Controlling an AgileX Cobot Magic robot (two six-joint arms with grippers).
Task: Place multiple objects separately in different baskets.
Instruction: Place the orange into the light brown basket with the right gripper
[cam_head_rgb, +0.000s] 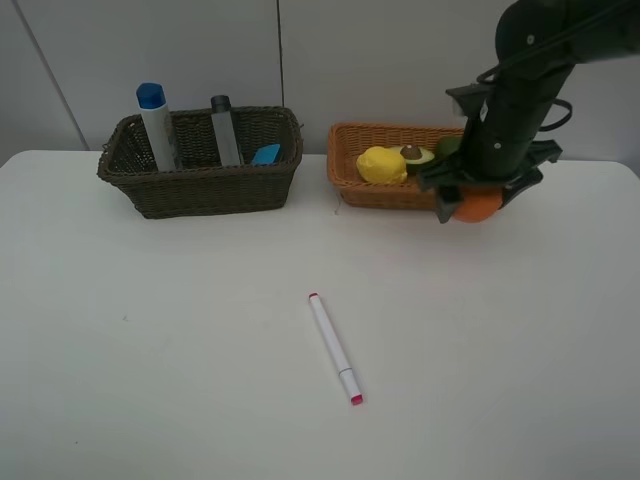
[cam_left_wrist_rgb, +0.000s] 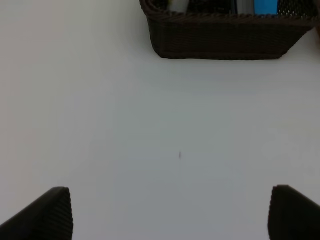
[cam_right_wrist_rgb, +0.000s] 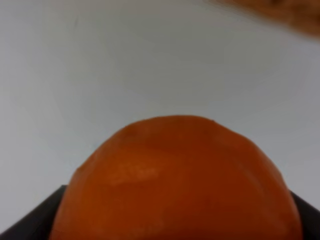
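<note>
My right gripper (cam_head_rgb: 478, 207) is shut on the orange (cam_head_rgb: 477, 208), held just in front of the orange-tan basket (cam_head_rgb: 350, 170); the orange (cam_right_wrist_rgb: 180, 185) fills the right wrist view. That basket holds the lemon (cam_head_rgb: 381, 165), the halved avocado (cam_head_rgb: 415, 155) and a bit of green lime (cam_head_rgb: 447, 147). The dark brown basket (cam_head_rgb: 200, 190) holds the white bottle with blue cap (cam_head_rgb: 155, 125), the grey bottle (cam_head_rgb: 224, 130) and the eraser (cam_head_rgb: 266, 154). The white pink-tipped marker (cam_head_rgb: 334, 347) lies on the table. My left gripper (cam_left_wrist_rgb: 170, 212) is open over bare table, facing the dark basket (cam_left_wrist_rgb: 225, 37).
The white table (cam_head_rgb: 150, 350) ends at a pale wall behind the baskets. A gap of table lies between the two baskets.
</note>
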